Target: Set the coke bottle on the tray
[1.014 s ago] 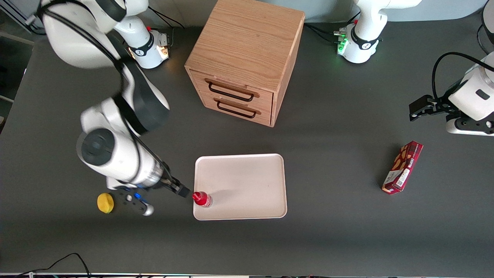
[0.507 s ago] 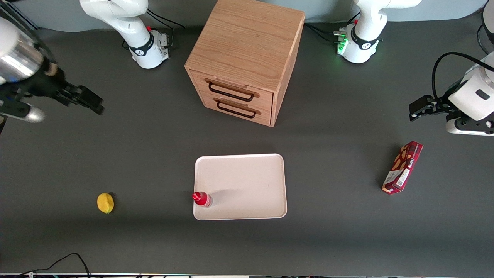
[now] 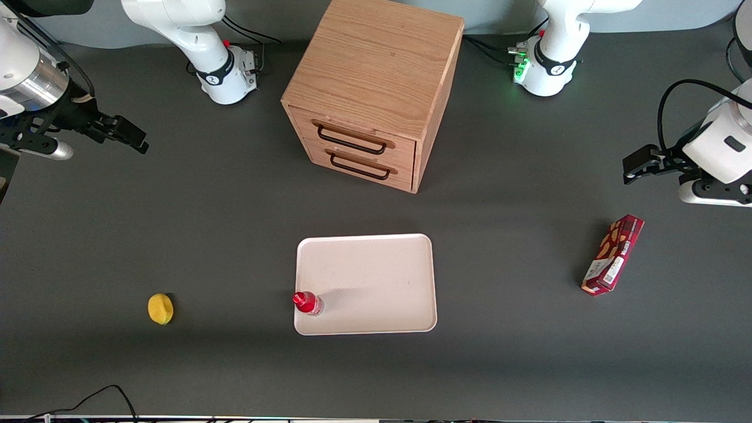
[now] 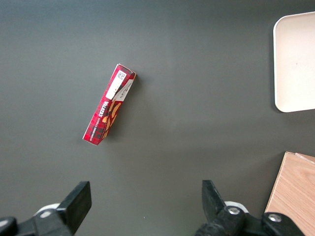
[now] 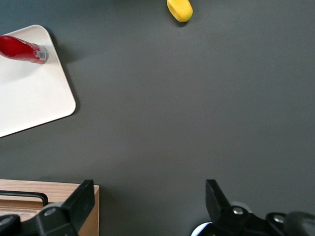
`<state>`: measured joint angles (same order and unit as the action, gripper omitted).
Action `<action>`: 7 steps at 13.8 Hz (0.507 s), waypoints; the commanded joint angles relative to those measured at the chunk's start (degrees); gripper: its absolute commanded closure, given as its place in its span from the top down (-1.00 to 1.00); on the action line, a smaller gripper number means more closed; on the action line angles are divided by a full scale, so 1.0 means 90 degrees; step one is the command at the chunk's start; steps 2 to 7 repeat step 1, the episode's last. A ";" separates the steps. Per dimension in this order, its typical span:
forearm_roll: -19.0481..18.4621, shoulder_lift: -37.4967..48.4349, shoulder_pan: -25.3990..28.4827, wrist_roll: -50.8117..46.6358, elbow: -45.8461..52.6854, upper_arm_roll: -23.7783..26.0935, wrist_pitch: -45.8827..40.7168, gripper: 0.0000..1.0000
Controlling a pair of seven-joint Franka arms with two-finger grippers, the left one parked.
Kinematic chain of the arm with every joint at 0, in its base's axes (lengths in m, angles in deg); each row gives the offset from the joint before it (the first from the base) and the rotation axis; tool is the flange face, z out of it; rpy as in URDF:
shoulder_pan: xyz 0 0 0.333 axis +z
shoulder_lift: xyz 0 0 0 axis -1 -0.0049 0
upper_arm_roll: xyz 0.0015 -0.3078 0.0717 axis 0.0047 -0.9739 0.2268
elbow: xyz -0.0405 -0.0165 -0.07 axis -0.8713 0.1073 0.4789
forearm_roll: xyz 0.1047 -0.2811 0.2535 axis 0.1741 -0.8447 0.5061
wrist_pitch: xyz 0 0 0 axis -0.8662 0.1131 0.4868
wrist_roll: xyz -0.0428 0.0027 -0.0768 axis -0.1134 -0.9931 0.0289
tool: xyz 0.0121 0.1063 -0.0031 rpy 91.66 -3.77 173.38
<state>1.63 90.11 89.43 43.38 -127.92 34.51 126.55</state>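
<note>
One small red-capped coke bottle [image 3: 308, 303] stands inside a corner of the one flat cream-white tray [image 3: 376, 276], touching its rim. Black gripper [image 3: 126, 134] hangs open and empty, well apart, near the table's edge.

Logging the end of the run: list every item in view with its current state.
coke bottle: upright, on tray's edge
tray: flat, holds only the bottle
gripper: open, empty, high at the working arm's end
drawers: both shut
lemon: on table
snack box: lying flat
</note>
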 commanded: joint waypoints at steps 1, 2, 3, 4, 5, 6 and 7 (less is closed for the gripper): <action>0.0250 -0.0226 0.0003 0.0164 0.0469 -0.0121 -0.0346 1.00; 0.0250 -0.0226 0.0003 0.0164 0.0469 -0.0121 -0.0346 1.00; 0.0250 -0.0226 0.0003 0.0164 0.0469 -0.0121 -0.0346 1.00; 0.0250 -0.0226 0.0003 0.0164 0.0469 -0.0121 -0.0346 1.00; 0.0250 -0.0226 0.0003 0.0164 0.0469 -0.0121 -0.0346 1.00; 0.0250 -0.0226 0.0003 0.0164 0.0469 -0.0121 -0.0346 1.00; 0.0250 -0.0226 0.0003 0.0164 0.0469 -0.0121 -0.0346 1.00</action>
